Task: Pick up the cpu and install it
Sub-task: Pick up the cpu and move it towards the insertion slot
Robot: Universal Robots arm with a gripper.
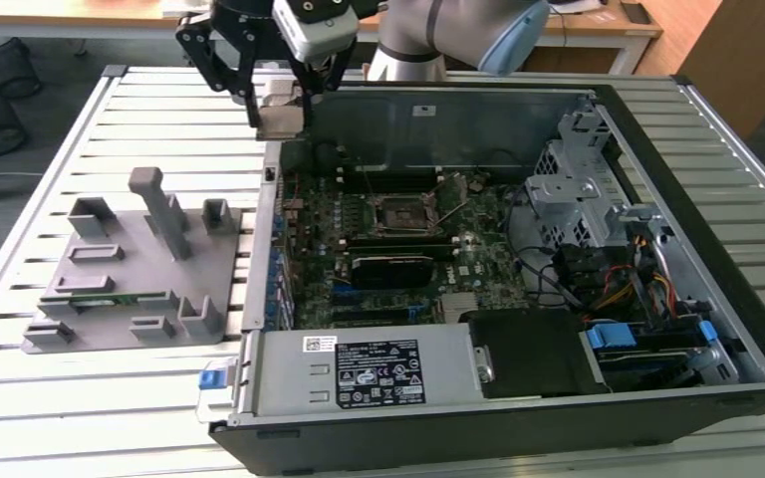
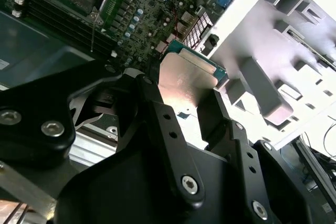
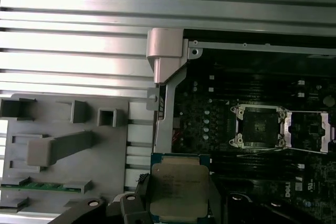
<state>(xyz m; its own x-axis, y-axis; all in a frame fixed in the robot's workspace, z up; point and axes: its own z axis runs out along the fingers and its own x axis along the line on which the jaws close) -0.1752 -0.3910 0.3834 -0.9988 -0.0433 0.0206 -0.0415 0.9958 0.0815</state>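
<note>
Above the far-left corner edge of the open computer case (image 1: 489, 110), the cpu (image 3: 178, 191) hung in the air. It was clamped by two opposite edges between the black fingers (image 2: 157, 119) of the hand (image 1: 280, 105), and its silvery top showed in the first wrist view. It was well apart from the socket (image 3: 260, 127), which sat on the circuit board (image 1: 356, 234) with its metal frame (image 3: 310, 129) folded open to one side.

The chief risk, as I judged it, was the grip. The hand held only thin edges, so a jolt could have tilted the cpu or let it slip onto the board. A cpu set down skewed, or turned the wrong way, would likely have pressed on the socket's fine contacts and bent them. The thin lever wire beside the socket could also have snagged a finger.

The case wall stood close to the hand, so a low sideways move might have knocked it.

To the left of the case, the grey fixture (image 1: 130, 289) rested on the slatted counter (image 1: 91, 398) with a green strip (image 3: 42, 186) in one slot. It lay clear of any likely trouble.
</note>
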